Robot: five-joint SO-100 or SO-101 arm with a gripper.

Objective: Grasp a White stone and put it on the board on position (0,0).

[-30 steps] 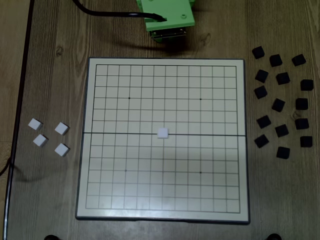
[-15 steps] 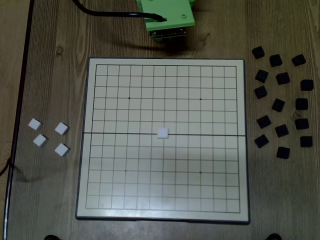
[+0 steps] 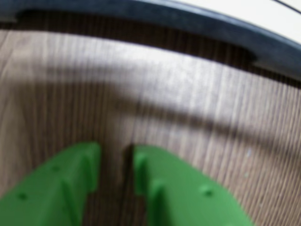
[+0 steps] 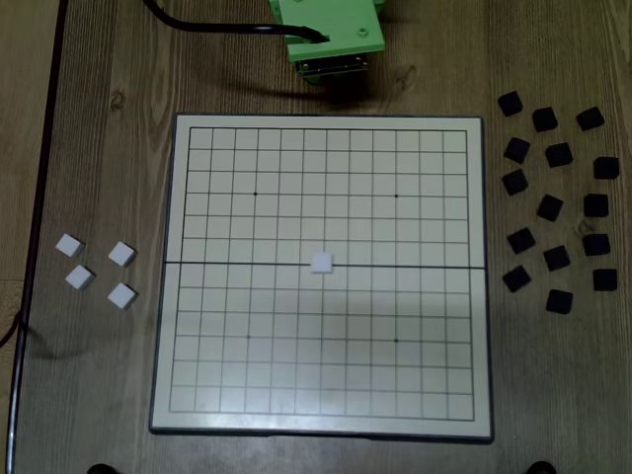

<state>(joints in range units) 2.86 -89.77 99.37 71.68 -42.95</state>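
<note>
Green fingers (image 3: 70, 183) of the gripper (image 3: 115, 153) sit close together with only a thin gap, holding nothing, above the brown wooden table (image 3: 155, 103) beside the board's dark rim (image 3: 188, 21). From the fixed view, one White stone (image 4: 321, 262) lies on the board (image 4: 217, 336) at its middle crossing — four more white tiles (image 4: 96, 265) wait left, black tiles (image 4: 558, 197) right.

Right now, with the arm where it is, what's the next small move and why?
Probably none beyond settling at rest. A white stone already sits on the board at its centre point on the middle seam. The gripper is off the board over bare table, fingers close together with nothing between them. Four more white stones lie left of the board in the fixed view.
</note>
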